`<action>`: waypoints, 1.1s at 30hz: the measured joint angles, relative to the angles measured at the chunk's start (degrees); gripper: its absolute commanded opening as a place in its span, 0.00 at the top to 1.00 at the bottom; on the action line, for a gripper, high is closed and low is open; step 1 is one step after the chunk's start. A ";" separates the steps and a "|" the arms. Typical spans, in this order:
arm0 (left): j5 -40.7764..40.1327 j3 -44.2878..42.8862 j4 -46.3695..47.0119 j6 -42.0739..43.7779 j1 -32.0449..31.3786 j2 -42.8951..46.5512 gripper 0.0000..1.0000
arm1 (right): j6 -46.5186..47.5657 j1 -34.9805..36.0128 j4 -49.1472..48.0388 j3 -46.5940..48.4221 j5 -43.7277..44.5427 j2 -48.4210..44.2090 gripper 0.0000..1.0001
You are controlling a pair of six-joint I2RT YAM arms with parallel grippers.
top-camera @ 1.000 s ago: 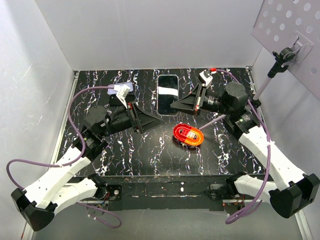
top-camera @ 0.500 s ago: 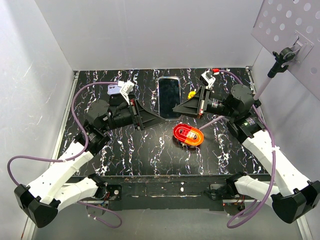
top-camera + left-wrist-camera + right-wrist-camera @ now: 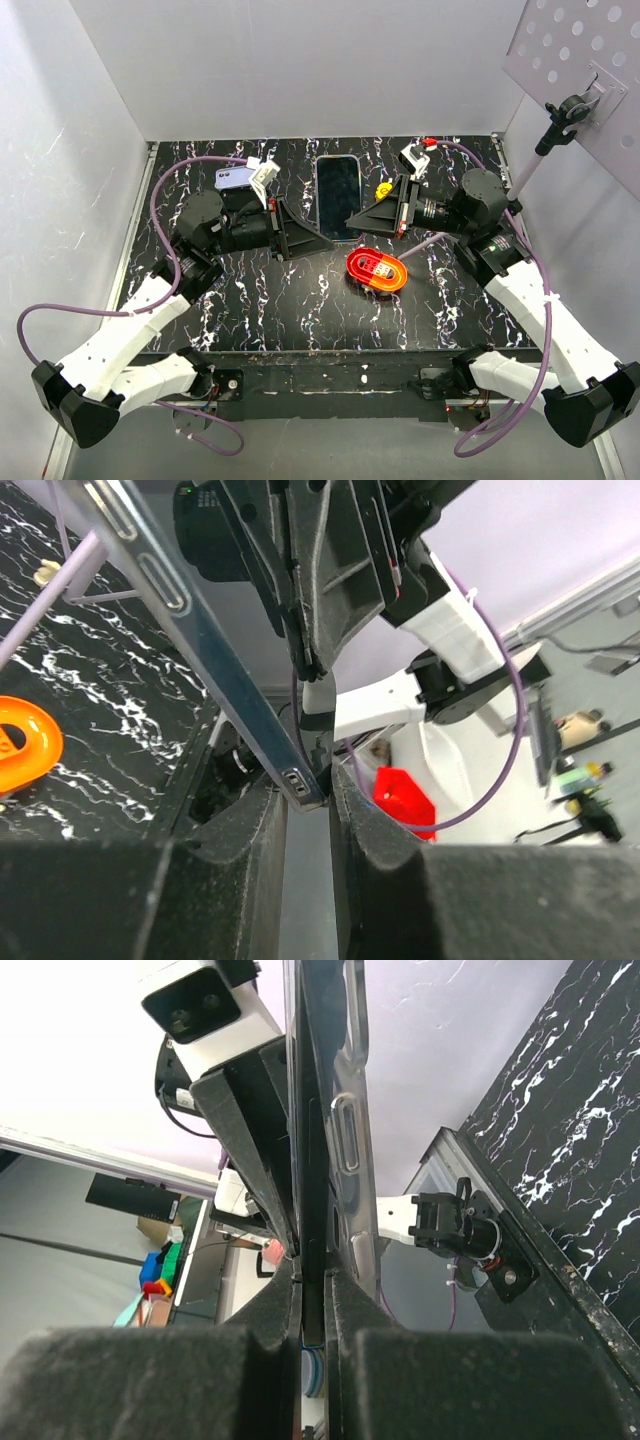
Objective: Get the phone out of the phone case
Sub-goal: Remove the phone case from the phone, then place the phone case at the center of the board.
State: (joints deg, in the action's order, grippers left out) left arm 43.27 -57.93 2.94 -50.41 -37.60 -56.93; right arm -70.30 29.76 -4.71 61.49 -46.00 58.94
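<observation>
Far centre over the table (image 3: pixel 300 305), the phone (image 3: pixel 338 188) is clamped at its near end by left gripper (image 3: pixel 325 241) and right gripper (image 3: pixel 350 219). Only the wrist views show its metallic edge and side buttons.

Left claw (image 3: pixel 327 243) and right claw (image 3: pixel 351 221) pinch the phone (image 3: pixel 338 190).
</observation>
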 measured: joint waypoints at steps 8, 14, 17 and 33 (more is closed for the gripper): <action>1.29 -5.99 -14.86 23.37 -0.44 0.31 1.00 | -3.21 0.26 -4.87 -2.36 -3.23 -0.07 0.99; -5.31 -6.14 -24.50 39.47 0.04 0.76 1.00 | -13.51 0.57 -10.58 -3.15 -7.10 -0.85 0.99; -9.29 -6.19 -26.51 43.01 0.15 0.59 1.00 | -15.54 0.85 -11.87 -3.10 -8.46 -1.60 0.99; -35.17 2.82 -29.59 13.66 0.17 10.40 1.00 | -9.64 1.62 -8.50 -2.78 -5.25 5.29 0.99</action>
State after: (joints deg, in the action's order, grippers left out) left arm 8.10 -55.11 -26.65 -36.75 -37.43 -46.52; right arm -79.94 31.38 -13.21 58.72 -51.24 64.23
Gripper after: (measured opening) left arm 0.155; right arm 0.076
